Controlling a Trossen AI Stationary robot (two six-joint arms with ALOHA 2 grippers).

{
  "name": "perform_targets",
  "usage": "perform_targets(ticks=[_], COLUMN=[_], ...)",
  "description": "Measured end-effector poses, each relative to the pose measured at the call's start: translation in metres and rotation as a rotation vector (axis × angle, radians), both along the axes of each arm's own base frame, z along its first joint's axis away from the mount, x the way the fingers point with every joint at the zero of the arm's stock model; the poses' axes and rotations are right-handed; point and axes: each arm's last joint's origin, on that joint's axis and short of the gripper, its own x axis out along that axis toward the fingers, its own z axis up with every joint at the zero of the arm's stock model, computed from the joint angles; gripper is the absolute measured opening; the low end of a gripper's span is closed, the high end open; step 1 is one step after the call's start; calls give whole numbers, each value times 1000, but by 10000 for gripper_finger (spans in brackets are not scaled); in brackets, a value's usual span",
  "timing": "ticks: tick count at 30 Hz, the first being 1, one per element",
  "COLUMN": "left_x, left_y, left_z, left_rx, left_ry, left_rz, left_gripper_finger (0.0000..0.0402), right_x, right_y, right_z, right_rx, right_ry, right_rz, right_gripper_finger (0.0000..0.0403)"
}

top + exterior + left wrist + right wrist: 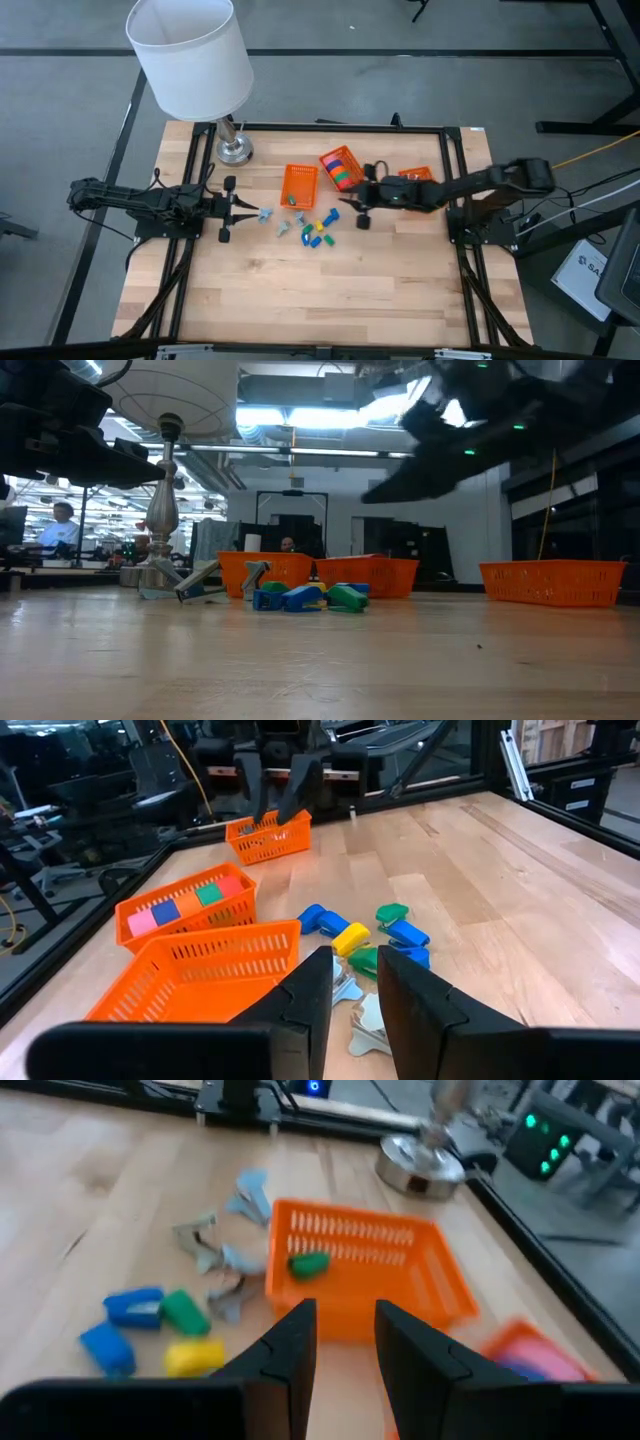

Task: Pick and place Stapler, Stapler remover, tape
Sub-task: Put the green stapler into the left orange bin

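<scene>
Small blocky staplers, blue, yellow and green (320,231), lie in a cluster mid-table, with grey staple removers (280,222) just to their left. One green stapler (308,1264) lies inside the left orange basket (299,185). Coloured tape rolls (341,167) stand in a row in a second orange basket (185,905). My left gripper (250,213) is open, its fingers pointing at the staple removers (362,1020). My right gripper (352,198) is open and hangs above the table, right of the left basket (355,1275). It holds nothing.
A third orange basket (418,176) sits partly under my right arm. A lamp with a white shade (190,50) stands on its metal base (235,150) at the far left of the table. Bare wood (320,300) stretches along the near side.
</scene>
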Motion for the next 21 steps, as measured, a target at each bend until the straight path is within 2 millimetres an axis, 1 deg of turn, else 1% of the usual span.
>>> perform_targets(ticks=[4, 9, 14, 21], left_x=[0, 0, 0, 0], left_y=[0, 0, 0, 0], left_z=[0, 0, 0, 0], left_rx=[0, 0, 0, 0], left_ry=[-1, 0, 0, -1], left_rz=[0, 1, 0, 1], left_gripper_finger=[78, 79, 77, 78], right_x=[-37, -69, -92, -115], right_y=[1, 2, 3, 4], right_z=[-2, 4, 11, 25], right_rx=[59, 166, 171, 172], right_ry=[19, 32, 125, 124], right_rz=[-31, -78, -79, -80], right_gripper_finger=[108, 108, 108, 108])
